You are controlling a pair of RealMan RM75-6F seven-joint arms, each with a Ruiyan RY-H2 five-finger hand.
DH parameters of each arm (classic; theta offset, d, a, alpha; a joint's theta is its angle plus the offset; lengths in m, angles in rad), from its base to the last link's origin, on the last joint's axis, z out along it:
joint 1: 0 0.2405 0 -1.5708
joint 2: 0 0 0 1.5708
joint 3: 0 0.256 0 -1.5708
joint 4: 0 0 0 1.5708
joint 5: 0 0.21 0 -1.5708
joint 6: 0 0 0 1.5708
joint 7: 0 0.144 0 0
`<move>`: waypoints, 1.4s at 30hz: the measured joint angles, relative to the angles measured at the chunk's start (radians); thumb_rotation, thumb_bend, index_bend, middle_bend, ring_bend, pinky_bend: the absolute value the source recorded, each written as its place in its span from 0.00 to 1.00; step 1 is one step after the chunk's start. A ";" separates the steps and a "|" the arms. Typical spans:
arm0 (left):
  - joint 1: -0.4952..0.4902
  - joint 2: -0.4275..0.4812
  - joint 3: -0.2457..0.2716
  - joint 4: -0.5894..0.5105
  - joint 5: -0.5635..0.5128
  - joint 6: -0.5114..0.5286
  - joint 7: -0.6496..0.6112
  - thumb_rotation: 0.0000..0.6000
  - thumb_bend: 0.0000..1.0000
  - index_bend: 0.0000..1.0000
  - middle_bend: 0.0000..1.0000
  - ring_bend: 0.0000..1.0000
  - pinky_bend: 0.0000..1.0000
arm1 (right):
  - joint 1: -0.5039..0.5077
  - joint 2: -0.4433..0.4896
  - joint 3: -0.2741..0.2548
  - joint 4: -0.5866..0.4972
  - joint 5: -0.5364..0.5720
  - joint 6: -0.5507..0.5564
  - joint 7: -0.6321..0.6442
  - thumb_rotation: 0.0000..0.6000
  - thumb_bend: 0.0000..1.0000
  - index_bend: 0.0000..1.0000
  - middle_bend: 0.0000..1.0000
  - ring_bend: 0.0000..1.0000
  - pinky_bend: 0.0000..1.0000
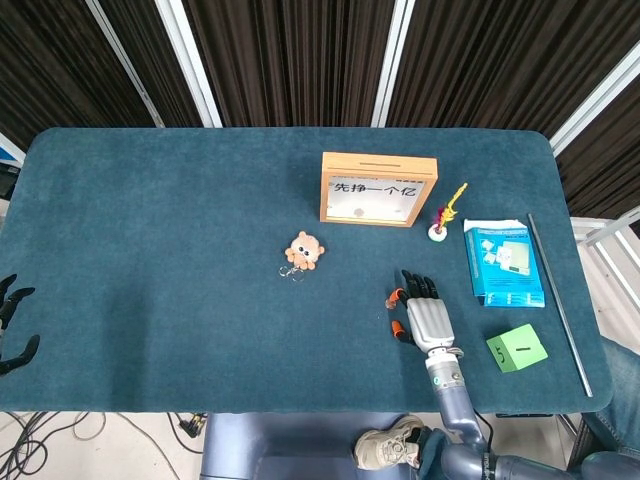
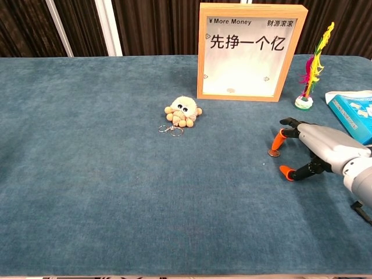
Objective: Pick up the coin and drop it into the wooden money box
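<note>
A small coin (image 2: 273, 153) lies flat on the blue cloth, and in the head view it shows as a speck (image 1: 391, 303) by my right hand. My right hand (image 2: 314, 150) (image 1: 425, 312) is down at the table just right of it, fingers spread, one orange fingertip (image 2: 278, 138) just above the coin and the thumb tip (image 2: 285, 171) below it. Nothing is held. The wooden money box (image 2: 251, 51) (image 1: 378, 188) stands upright behind, its slot on top. My left hand (image 1: 12, 325) shows only as dark fingers at the left edge of the head view.
A plush octopus keychain (image 2: 181, 113) lies left of the coin. A feathered shuttlecock (image 2: 310, 75) stands beside the box, a blue booklet (image 1: 505, 262) and a green cube (image 1: 517, 348) lie to the right, and a thin rod (image 1: 559, 302) runs along the right table edge.
</note>
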 measured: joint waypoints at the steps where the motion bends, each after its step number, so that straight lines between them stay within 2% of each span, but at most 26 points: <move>1: 0.000 0.000 0.000 0.000 0.000 0.000 0.000 1.00 0.37 0.19 0.00 0.00 0.00 | 0.003 -0.001 0.003 0.004 0.002 -0.003 0.000 1.00 0.45 0.42 0.01 0.00 0.00; 6: -0.001 0.001 0.000 0.000 0.000 -0.001 -0.001 1.00 0.37 0.19 0.00 0.00 0.00 | 0.018 -0.008 0.016 0.023 0.015 -0.016 0.001 1.00 0.45 0.50 0.01 0.00 0.00; 19: -0.002 0.002 0.001 -0.002 -0.005 -0.007 0.000 1.00 0.37 0.19 0.00 0.00 0.00 | 0.049 -0.021 0.037 0.046 0.022 -0.026 0.014 1.00 0.46 0.58 0.01 0.00 0.00; 35: -0.004 0.006 0.002 -0.007 -0.010 -0.014 0.001 1.00 0.37 0.19 0.00 0.00 0.00 | 0.058 -0.021 0.037 0.036 0.021 -0.018 0.030 1.00 0.47 0.64 0.01 0.00 0.00; 42: -0.004 0.006 0.002 -0.007 -0.011 -0.014 -0.001 1.00 0.37 0.19 0.00 0.00 0.00 | 0.056 0.007 0.044 -0.014 0.014 -0.009 0.046 1.00 0.47 0.66 0.01 0.00 0.00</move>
